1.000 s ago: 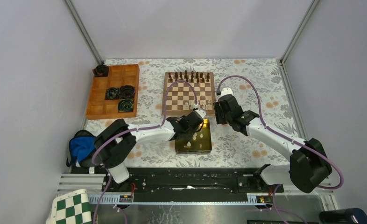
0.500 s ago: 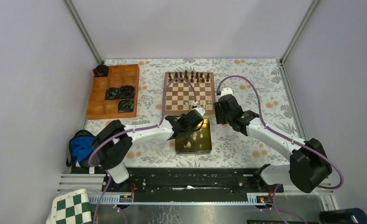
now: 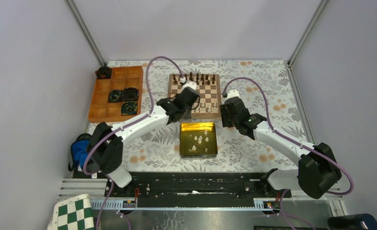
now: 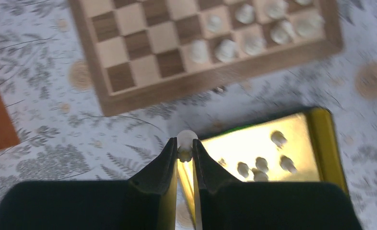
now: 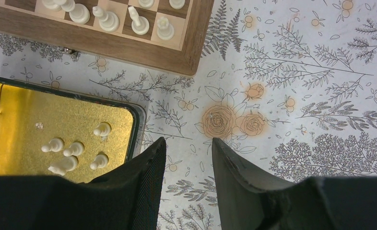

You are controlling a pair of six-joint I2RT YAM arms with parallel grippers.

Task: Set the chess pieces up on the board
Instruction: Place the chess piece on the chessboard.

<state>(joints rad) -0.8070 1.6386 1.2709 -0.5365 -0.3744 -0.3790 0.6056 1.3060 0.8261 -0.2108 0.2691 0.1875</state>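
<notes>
Between the black fingertips of the left gripper [image 4: 184, 146], pinched tight: one tiny cream-white chess piece [image 4: 186, 139], round head poking just above the tips. Beyond that, more cream-white chess pieces [image 5: 108, 19] upright on the right-hand part of the two nearest rows of the square wooden chessboard [image 5: 129, 48] with dark brown and cream squares and a tan rim. Along the far row of that board, tiny dark brown chess pieces [image 3: 196, 76] lined up. From overhead, left gripper [image 3: 188, 92] hanging above the left half of the board, purple cable arching behind. Just beside the board's near edge, a shallow rectangular tin with a gold inside [image 5: 28, 120], holding a handful of loose cream pieces [image 5: 74, 149] grouped together, some lying on their sides. Right gripper [image 5: 189, 144] with fingers spread and nothing between them, hovering over the white floral tablecloth [image 5: 297, 96], just right of the tin and near the board's near right corner. Left of the board, well apart, an orange wooden compartment tray [image 3: 100, 111] with dark bundles in several cells. At the near left corner, a green-and-white checkered mat [image 3: 74, 213].
</notes>
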